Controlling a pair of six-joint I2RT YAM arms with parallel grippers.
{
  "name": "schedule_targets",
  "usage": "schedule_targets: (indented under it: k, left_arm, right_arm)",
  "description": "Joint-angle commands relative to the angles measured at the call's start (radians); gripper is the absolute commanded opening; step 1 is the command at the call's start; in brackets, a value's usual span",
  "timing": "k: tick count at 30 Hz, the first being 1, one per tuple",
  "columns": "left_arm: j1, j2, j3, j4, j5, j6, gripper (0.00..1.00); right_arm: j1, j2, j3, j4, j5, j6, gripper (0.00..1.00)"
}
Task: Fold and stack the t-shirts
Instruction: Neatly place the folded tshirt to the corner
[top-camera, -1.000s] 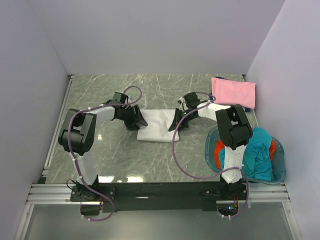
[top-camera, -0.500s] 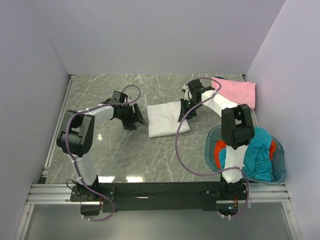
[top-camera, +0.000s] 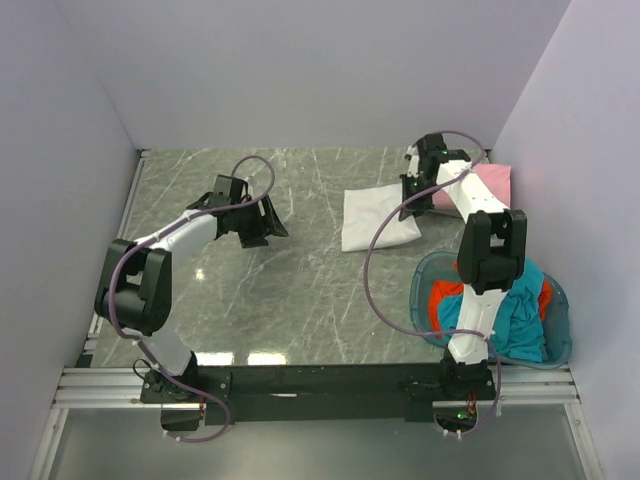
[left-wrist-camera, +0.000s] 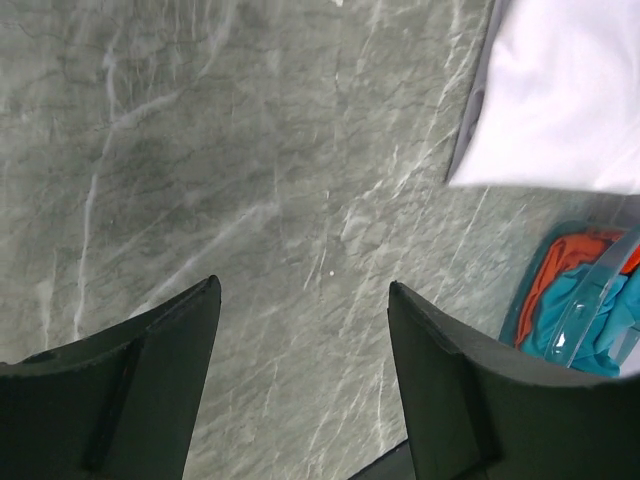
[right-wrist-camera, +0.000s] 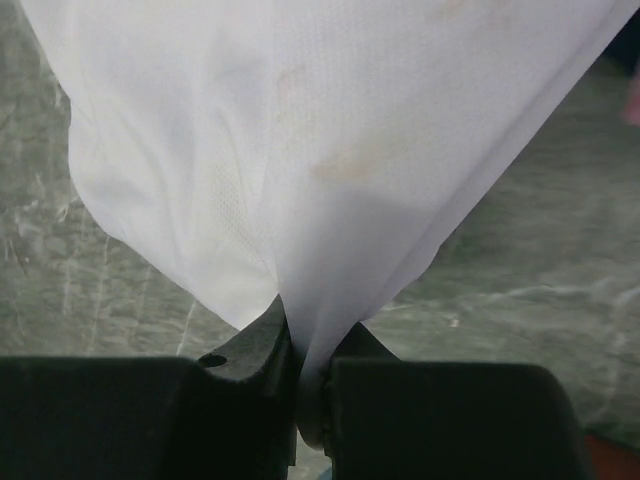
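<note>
Pinching white shirt (right-wrist-camera: 300, 150) by a fold in right gripper (right-wrist-camera: 310, 400); holding left gripper (left-wrist-camera: 300, 330) wide, empty. Soft, floppy: best nipped through all layers.

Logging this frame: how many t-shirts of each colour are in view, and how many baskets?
white t-shirt: 1
pink t-shirt: 1
teal t-shirt: 1
orange-red t-shirt: 1
blue basket: 1
Total: 5
</note>
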Motion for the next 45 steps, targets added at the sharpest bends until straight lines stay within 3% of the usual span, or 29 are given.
schedule_targets:
  k: [1,15,23,32,45]
  left_arm:
    - [0.001,-0.065,-0.018,0.035,-0.027,0.005,0.73]
    - [0.001,-0.1,-0.086,0.038,-0.044,-0.01,0.73]
    - [0.001,-0.106,-0.103,0.048,-0.05,-0.026,0.73]
    - [-0.001,-0.108,-0.133,0.049,-0.051,-0.043,0.72]
    - [-0.005,-0.111,-0.145,0.055,-0.058,-0.064,0.72]
  right_arm:
    - [-0.045,0.016,0.09,-0.041,0.069,-0.029,0.0]
    - [-0.142,0.16,0.432,-0.103,0.223,-0.023,0.0]
    - [-0.177,0.157,0.46,-0.054,0.27,-0.092,0.0]
    - [-0.274,0.174,0.603,-0.054,0.024,-0.128,0.0]
    - [-0.343,0.105,0.623,-0.043,-0.259,-0.117,0.0]
